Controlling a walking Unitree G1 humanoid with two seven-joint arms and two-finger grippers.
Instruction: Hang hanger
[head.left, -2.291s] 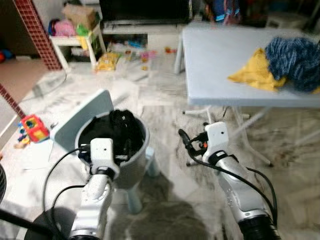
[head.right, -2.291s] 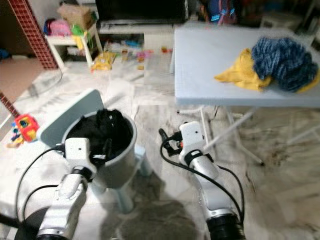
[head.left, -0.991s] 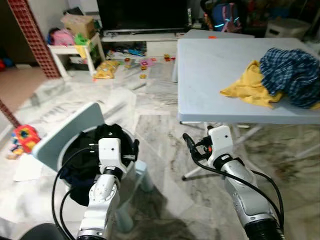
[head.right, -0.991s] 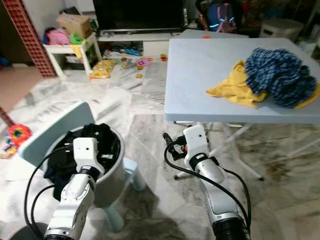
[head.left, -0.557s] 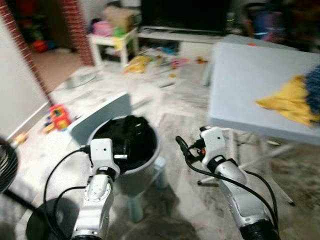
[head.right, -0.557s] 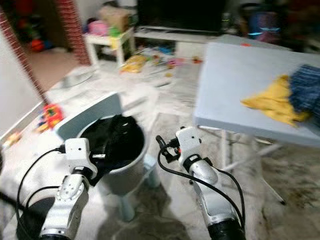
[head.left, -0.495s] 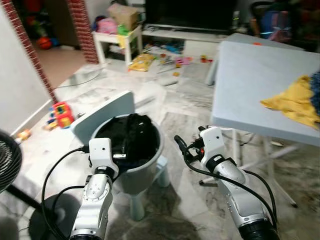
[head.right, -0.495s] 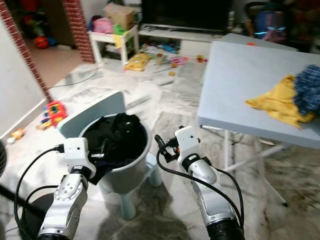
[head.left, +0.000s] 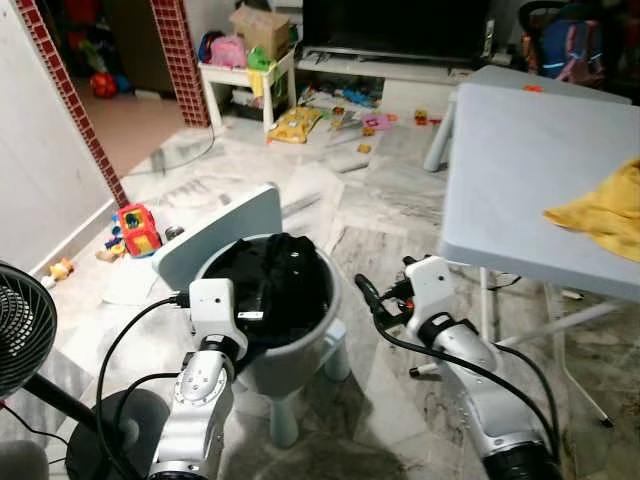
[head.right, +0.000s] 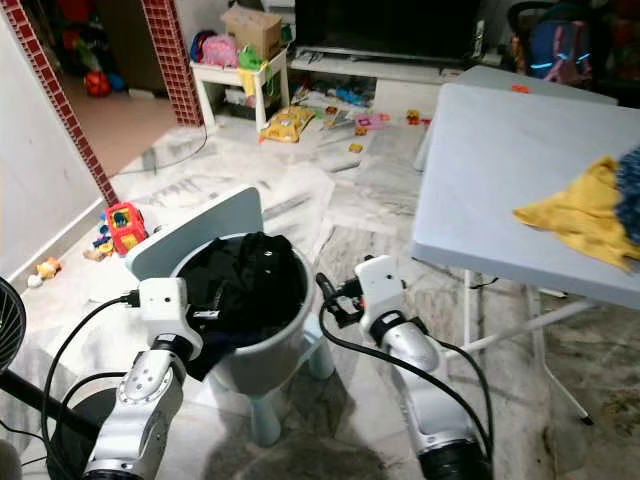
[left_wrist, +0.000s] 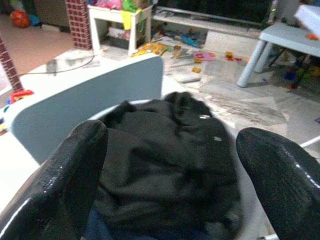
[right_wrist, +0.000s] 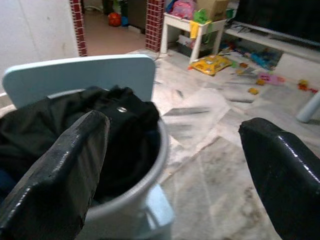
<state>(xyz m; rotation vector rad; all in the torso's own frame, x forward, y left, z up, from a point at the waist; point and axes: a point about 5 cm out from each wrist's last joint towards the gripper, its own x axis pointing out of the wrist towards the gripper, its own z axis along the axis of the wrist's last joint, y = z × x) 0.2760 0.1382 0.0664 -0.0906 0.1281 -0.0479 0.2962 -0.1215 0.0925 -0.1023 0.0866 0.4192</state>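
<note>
We're at the search/approach step, nothing picked up yet. Left gripper (left_wrist: 165, 165) and right gripper (right_wrist: 170, 160) both have fingers spread wide with nothing between them, held low in the lower half of the head views.

Lower centre-left: one pale bucket (head.left: 318, 345) stuffed with dark clothes (head.left: 262, 282), sitting on one small blue chair (head.left: 215, 232). Left gripper points straight into it; right gripper is just beside its rim.

Far lower left edge: one black fan (head.left: 20, 330).

Right side: one grey table (head.left: 520, 170) with one yellow cloth (head.left: 600, 215) at the right edge.

Upper centre: one white shelf (head.left: 245, 80) and scattered toys (head.left: 290, 122).

Hanger: we can't make one out; it may be buried in the bucket, hard to say. Next move calls for locating it and a rail before any grasp.
</note>
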